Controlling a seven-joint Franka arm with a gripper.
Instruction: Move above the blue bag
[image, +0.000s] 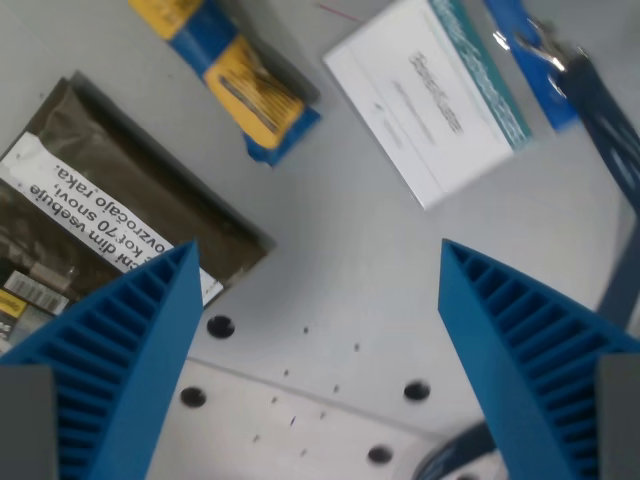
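The jaws sit closest to the lens, spread wide with nothing between them, the gripper (318, 262) hanging over bare grey surface (330, 260). The blue bag (232, 75), with its yellow label, lies toward the wrist view's upper left, its long axis running diagonally from top left to lower right. A dark packet (110, 215) sits just below it, a white card (430, 95) to its right. Open surface separates bag and jaws, so the approach looks unobstructed.

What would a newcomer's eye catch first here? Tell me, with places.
The two blue ribbed fingers of the open gripper fill the bottom corners. Between them and above lie a blue-and-yellow bag at top, a dark pouch at the wrist view's left, and a white card upper right.
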